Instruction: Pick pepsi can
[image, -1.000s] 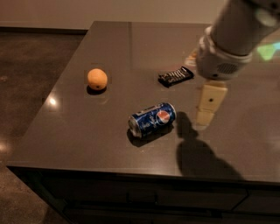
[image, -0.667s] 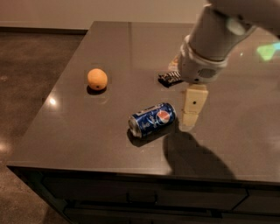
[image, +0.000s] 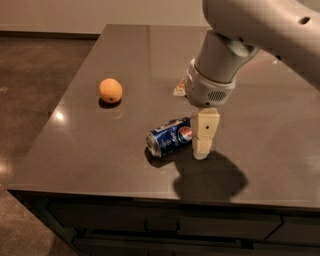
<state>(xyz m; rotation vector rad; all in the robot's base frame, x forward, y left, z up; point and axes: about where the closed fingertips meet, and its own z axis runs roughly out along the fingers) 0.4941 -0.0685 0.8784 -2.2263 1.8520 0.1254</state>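
The pepsi can lies on its side near the front middle of the dark grey table. It is blue with the round logo facing the camera and a silver end pointing left. My gripper hangs straight down from the big white arm, low over the table. It is right beside the can's right end, close to or touching it.
An orange sits on the table's left part. My gripper's other finger peeks out behind the wrist; the arm hides what is behind it. The table's front edge is close below the can, with drawers under it.
My arm has moved left and down toward the can; the gripper now stands right at the can's right end. The arm now covers the dark snack bar. The can and orange have not moved.
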